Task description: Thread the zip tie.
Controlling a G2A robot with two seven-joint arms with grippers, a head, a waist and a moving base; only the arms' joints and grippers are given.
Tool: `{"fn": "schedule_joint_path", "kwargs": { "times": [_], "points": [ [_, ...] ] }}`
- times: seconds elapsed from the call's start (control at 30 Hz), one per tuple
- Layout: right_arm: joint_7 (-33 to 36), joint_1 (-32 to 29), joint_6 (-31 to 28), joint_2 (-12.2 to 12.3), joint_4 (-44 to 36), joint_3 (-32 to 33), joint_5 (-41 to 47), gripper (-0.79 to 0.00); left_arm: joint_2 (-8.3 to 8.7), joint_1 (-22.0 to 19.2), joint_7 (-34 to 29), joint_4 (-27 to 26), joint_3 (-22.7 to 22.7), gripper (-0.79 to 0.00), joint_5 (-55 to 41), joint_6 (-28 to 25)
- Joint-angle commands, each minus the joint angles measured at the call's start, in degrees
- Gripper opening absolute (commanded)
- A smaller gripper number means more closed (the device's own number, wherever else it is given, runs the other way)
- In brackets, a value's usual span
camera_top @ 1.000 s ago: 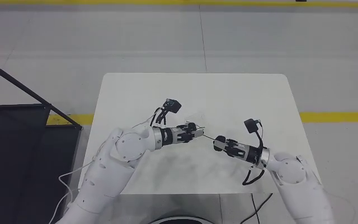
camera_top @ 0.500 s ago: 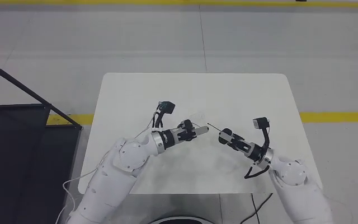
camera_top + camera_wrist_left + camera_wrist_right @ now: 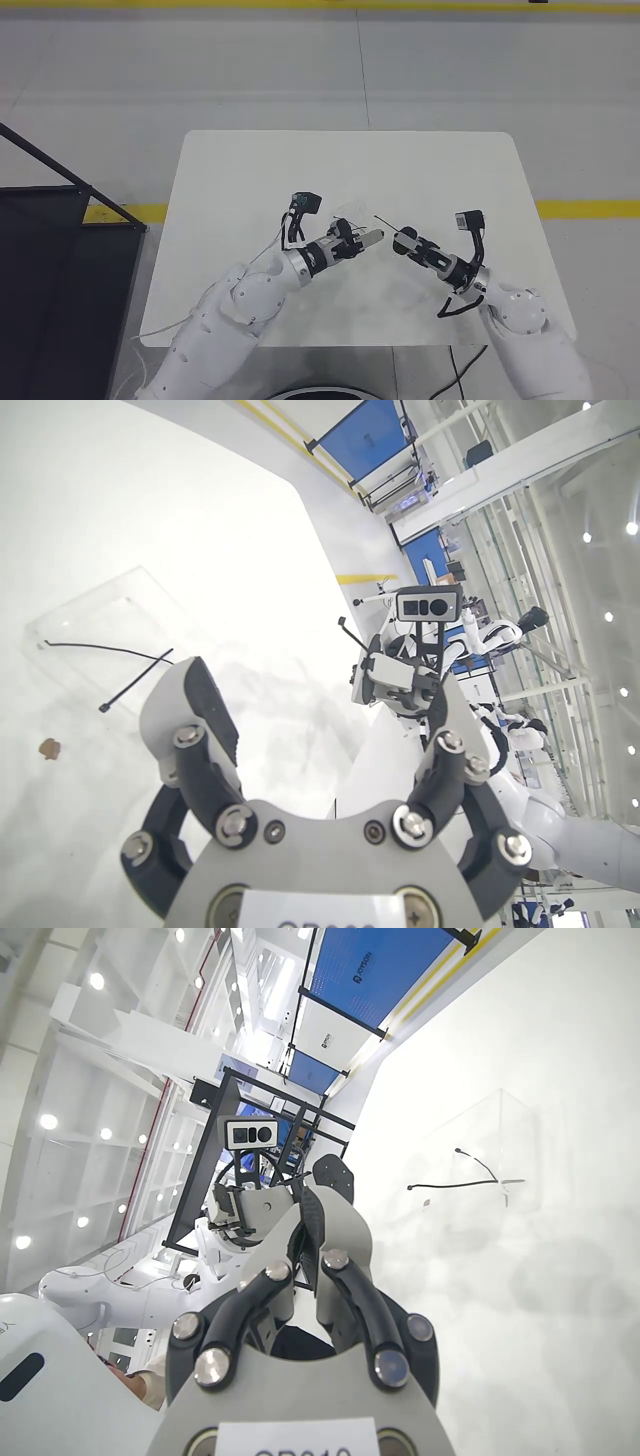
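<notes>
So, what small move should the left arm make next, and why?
Probably ease the open, empty left end effector toward the free end of the zip tie, which sticks out of the shut right end effector. A gap separates them, so it cannot grip the tie yet.

White desk (image 3: 450, 160) on a grey floor (image 3: 300, 70) with a yellow line (image 3: 590, 208); black frame (image 3: 40, 280), blue wall panels (image 3: 380, 973), ceiling lights (image 3: 48, 1122)
</notes>
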Motion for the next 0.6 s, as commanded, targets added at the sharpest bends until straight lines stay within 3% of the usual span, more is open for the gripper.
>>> {"fn": "schedule_joint_path", "kwargs": {
  "times": [0.0, 0.2, 0.37, 0.43, 0.57],
  "points": [
    [0.0, 0.0, 0.0, 0.0, 0.0, 0.0, 0.0, -0.785, 0.0, 0.0, 0.0, 0.0, 0.0, 0.0, 0.0, 0.0],
    [-2.07, -0.64, 0.85, -0.15, -1.01, -0.41, -0.51, -0.785, -0.94, 0.59, 8.81, 1.62, 2.39, 0.0, 0.73, 0.36],
    [-3.76, -0.72, 1.59, -0.3, -0.97, -0.64, -0.5, -0.785, -2.08, 0.46, 16.73, 5.06, 5.65, -0.006, 0.63, -5.49],
    [-4.0, -0.56, 1.86, -0.36, -0.78, -0.82, -0.38, -0.785, -2.49, 0.16, 19.0, 6.9, 6.38, -0.074, -0.24, -8.21],
    [-4.12, -0.38, 1.85, -0.42, -0.6, -0.92, -0.21, -0.785, -3.42, -0.81, 22.59, 10.39, 8.17, -0.286, -1.05, -10.56]
  ]
}}
